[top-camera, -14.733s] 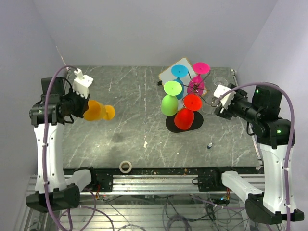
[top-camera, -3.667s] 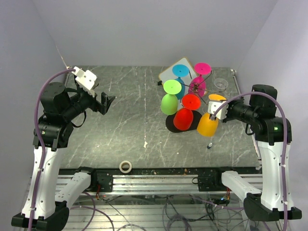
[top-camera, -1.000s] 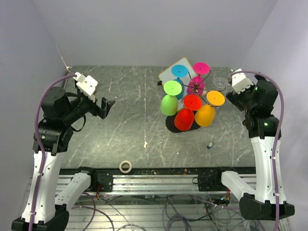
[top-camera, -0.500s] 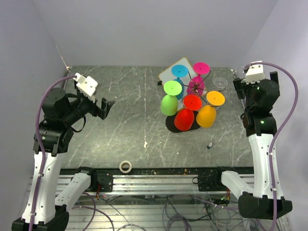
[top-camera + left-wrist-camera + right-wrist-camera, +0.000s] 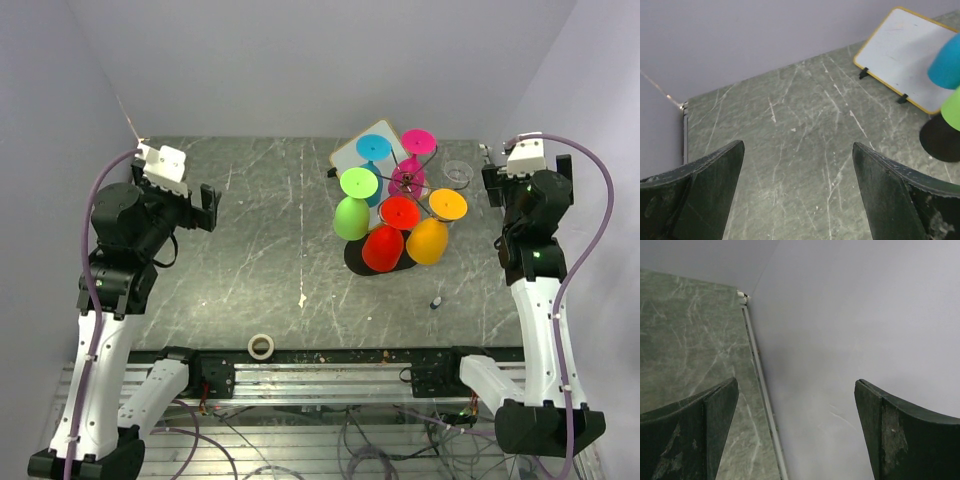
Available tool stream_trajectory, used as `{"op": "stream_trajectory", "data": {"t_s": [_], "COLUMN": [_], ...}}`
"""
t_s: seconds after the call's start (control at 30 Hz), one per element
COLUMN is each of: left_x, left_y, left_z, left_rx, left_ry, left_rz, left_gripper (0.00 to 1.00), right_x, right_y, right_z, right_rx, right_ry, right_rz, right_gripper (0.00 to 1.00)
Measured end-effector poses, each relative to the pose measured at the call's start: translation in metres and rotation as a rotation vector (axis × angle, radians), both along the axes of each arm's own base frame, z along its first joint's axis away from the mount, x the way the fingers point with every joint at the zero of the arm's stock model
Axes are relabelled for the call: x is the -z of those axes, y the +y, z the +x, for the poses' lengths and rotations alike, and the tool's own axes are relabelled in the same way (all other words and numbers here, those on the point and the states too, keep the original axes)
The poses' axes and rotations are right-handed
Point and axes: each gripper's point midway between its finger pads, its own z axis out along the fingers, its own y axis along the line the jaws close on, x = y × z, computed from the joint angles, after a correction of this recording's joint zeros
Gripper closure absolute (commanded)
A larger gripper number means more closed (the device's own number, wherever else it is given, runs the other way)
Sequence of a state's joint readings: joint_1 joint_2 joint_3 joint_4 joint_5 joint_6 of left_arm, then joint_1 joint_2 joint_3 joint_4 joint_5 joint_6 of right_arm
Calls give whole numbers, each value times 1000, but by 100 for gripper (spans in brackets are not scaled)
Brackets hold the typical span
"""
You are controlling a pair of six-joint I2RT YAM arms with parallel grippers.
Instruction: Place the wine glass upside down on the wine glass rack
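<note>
We've got the orange wine glass (image 5: 434,228) hanging bowl-down on the wine glass rack (image 5: 353,262), its foot up top apparently carrying it, so the left pincer (image 5: 797,146) and right pincer (image 5: 796,382) hover spread and empty.

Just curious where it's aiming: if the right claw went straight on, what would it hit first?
Probably the pale side wall, just beyond the table's edge rail. Nothing shows between the open right claw and that wall, though depth is hard to judge.
</note>
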State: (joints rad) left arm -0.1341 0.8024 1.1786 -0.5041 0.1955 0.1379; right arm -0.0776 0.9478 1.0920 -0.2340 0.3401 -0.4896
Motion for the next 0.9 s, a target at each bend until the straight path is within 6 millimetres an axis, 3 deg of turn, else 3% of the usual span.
{"op": "stream_trajectory", "data": {"t_s": [0.17, 0.4, 0.73, 0.9], "left_x": [2, -10, -23, -23], "left_y": [22, 43, 56, 50], "left_z": [10, 15, 14, 12], "left_rx": [-156, -301, -377, -317], "left_ry": [-12, -74, -125, -130], "left_rz": [-62, -139, -172, -105], "left_gripper": [0, 0, 0, 0], "right_x": [0, -4, -20, -20], "right_y": [1, 7, 27, 32], "right_z": [0, -3, -19, -24], "right_rx": [-3, -23, -126, -152], "right_ry": [-14, -39, -50, -54], "right_rz": [17, 62, 126, 152], "right_gripper": [0, 0, 0, 0]}}
